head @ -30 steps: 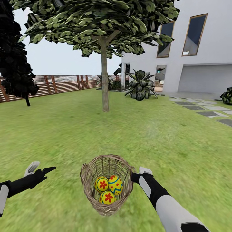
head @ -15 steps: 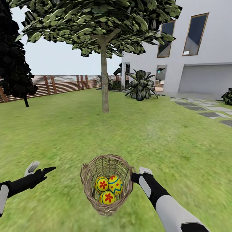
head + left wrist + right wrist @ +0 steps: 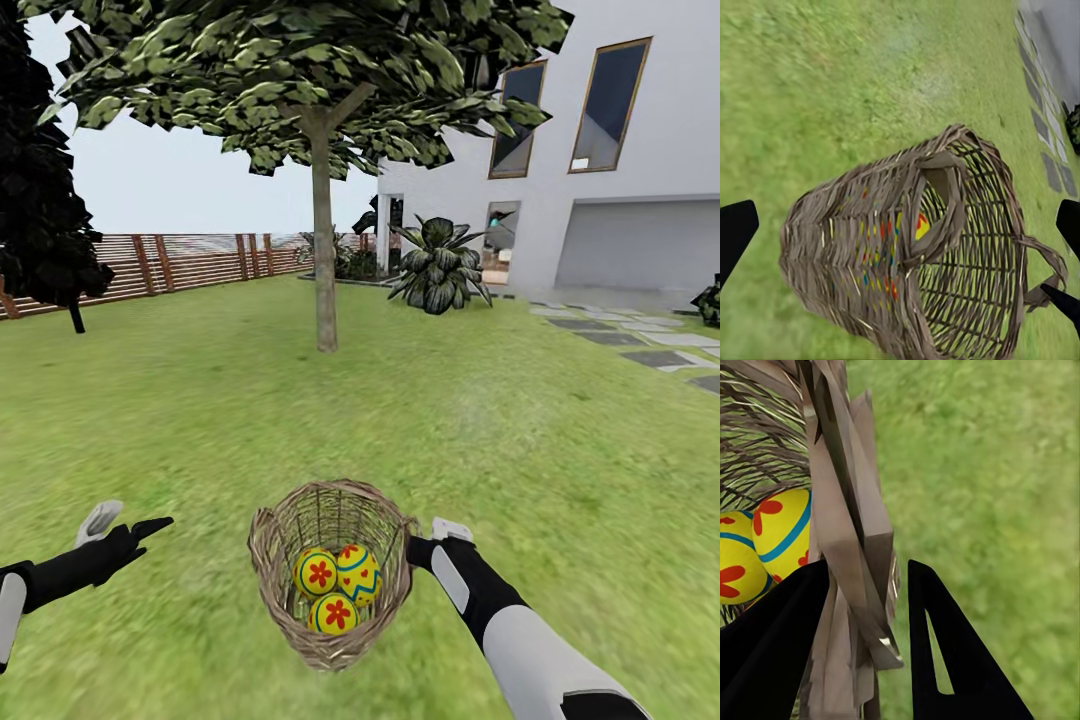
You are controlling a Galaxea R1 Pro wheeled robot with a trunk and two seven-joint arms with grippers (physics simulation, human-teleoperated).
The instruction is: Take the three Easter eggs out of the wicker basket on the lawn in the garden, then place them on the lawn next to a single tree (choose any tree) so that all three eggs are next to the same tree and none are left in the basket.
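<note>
Here, the wicker basket (image 3: 330,572) hung tilted above the lawn (image 3: 200,420), its mouth tipped toward the camera, w/ the three Easter eggs (image 3: 338,586) bunched at its bottom. The right gripper (image 3: 862,649) was clamped on the loop handle at the basket's right side. The left gripper (image 3: 125,525) hovered off to the basket's left, apart from it, fingers spread and empty.

Handling, as a judgement: the basket looked light and springy, open weave, so a rim pinch could let it swing or tip further; a bite lower on the thick rim band seemed safest. The eggs looked smooth, hard and round, prob. slippery, likely to roll once freed; each best taken across its middle.

The lawn was flat, mottled green, w/ plenty of open room round the basket. The tree (image 3: 324,250) w/ a straight grey-brown trunk stood well beyond the basket, straight ahead. Behind it ran a slatted wooden fence (image 3: 180,262); to its right, a leafy shrub (image 3: 438,265), a white house (image 3: 620,150) and paving stones (image 3: 650,350).
</note>
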